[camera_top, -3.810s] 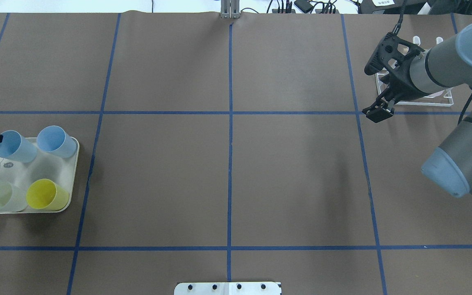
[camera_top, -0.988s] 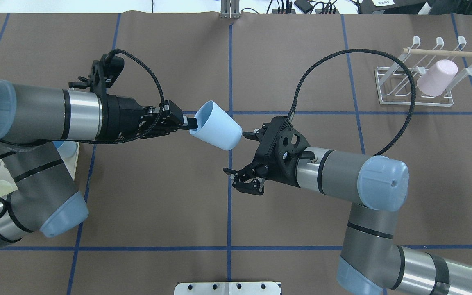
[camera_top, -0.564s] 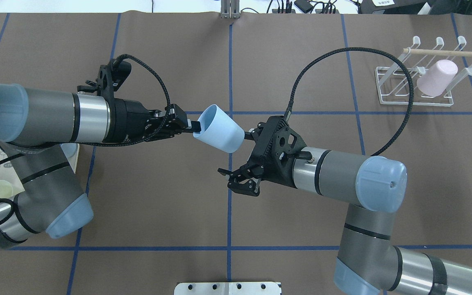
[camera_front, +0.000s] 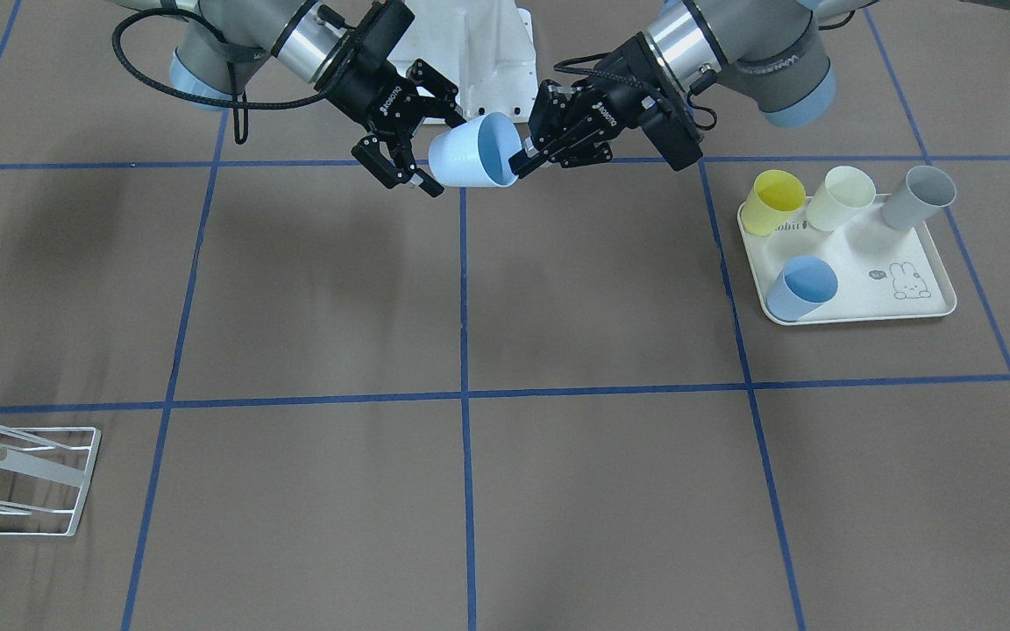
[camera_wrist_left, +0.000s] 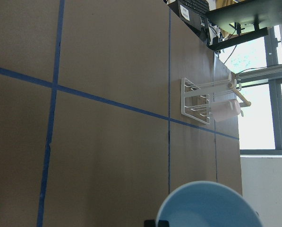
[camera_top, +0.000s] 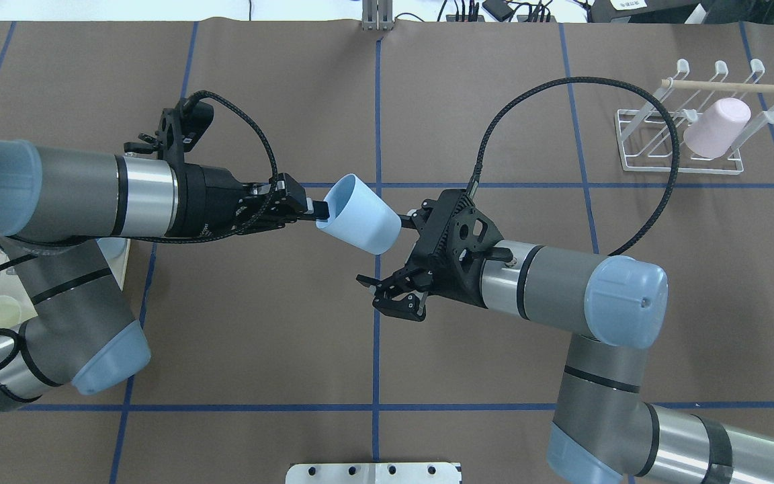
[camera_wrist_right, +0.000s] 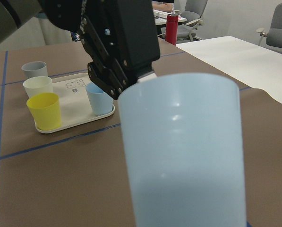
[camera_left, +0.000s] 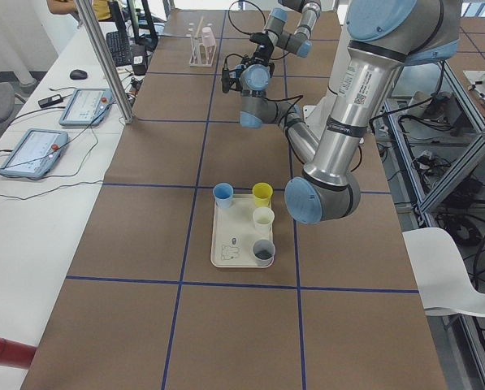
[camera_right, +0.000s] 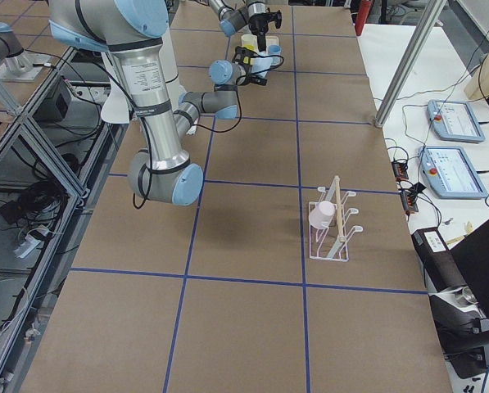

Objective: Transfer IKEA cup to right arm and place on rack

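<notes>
From the front, the light-blue cup (camera_front: 470, 151) hangs tilted over the table (camera_front: 558, 289) near the robot's edge. The left end effector (camera_front: 521, 160) pinches its rim, and the right end effector (camera_front: 438, 147) is spread wide at its base, not closed on it. From overhead, bare table stretches from there to the rack (camera_top: 679, 156) by the far right edge, where a pink cup (camera_top: 716, 129) sits. In the right wrist view, the cup fills the foreground.

My worktop (camera_top: 494, 336) was covered in brown sheeting crossed by blue tape lines (camera_top: 377, 336). The white wire rack (camera_top: 682, 169) stood at its far right corner. Well apart, the cream tray (camera_front: 873, 254) lay at my left edge.
</notes>
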`<move>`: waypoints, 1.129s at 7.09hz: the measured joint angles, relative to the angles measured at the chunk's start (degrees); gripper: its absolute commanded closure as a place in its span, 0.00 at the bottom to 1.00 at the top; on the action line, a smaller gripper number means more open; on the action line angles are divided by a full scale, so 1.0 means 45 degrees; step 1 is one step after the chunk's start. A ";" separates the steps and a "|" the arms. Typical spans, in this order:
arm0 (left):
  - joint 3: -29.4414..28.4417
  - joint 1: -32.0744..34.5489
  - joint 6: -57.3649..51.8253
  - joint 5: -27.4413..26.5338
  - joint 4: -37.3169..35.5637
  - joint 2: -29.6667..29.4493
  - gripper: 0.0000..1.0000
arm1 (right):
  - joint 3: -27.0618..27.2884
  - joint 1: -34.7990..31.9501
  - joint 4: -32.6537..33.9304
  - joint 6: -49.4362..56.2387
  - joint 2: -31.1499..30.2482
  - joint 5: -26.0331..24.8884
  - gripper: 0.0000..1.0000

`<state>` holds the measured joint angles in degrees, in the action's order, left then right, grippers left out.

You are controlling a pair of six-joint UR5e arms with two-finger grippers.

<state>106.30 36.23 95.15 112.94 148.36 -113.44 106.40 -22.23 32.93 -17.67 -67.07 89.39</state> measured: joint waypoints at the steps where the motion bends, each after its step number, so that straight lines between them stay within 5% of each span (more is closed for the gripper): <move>1: 0.0057 -0.0017 0.0013 0.0000 0.0035 0.0027 1.00 | -0.0002 0.0000 0.0002 0.0000 0.0002 -0.0035 0.01; 6: -0.0035 -0.0469 -0.0010 -0.0057 0.0040 0.0083 1.00 | 0.0076 -0.0001 -0.0013 -0.0013 0.0002 -0.0051 0.04; 8: -0.0041 -0.0481 -0.0028 -0.0054 0.0040 0.0090 1.00 | 0.0098 -0.0021 -0.0013 -0.0019 0.0003 -0.0058 0.43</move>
<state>106.11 34.06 95.02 112.69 148.54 -113.03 106.83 -22.33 32.87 -17.75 -67.06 89.13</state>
